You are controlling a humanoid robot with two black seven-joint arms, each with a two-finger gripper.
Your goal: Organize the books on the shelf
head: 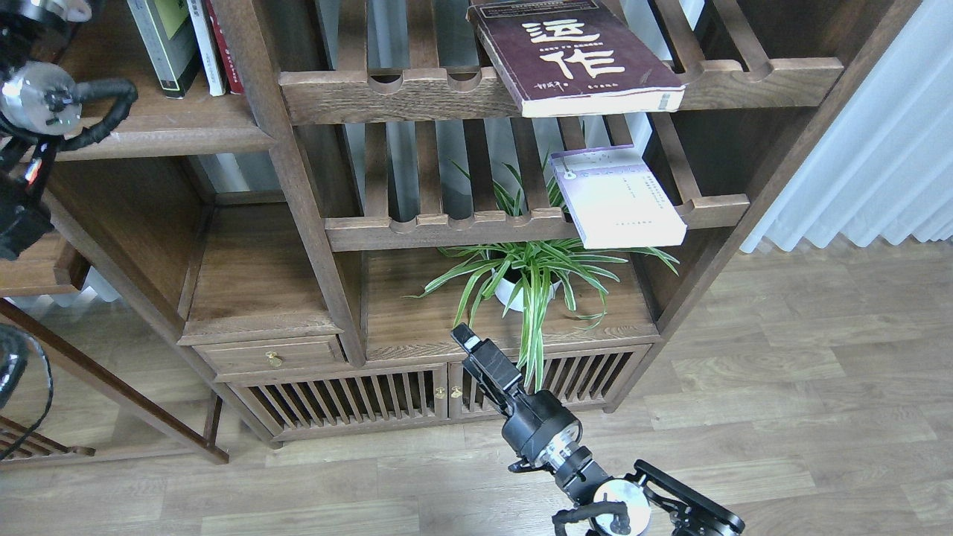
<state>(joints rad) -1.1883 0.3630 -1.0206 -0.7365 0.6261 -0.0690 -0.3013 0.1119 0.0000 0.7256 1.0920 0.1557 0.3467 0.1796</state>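
Observation:
The black-grey book with a yellow-green panel (160, 41) stands upright on the solid dark-brown shelf (171, 130) at the top left, beside a white and a red spine. On the upper slatted rack the thick maroon book (573, 59) lies flat, overhanging the front rail. The pale lavender book (618, 197) lies on the lower slatted rack, also overhanging. My left arm (33, 97) rises past the top left corner, its gripper out of view. My right gripper (465, 339) hangs low before the cabinet, holding nothing, fingers indistinguishable.
A potted spider plant (528, 279) sits in the compartment under the lavender book, just beyond my right gripper. A drawer (272, 356) and slatted cabinet doors (342, 402) run along the bottom. A white curtain (886, 149) hangs at the right over wood floor.

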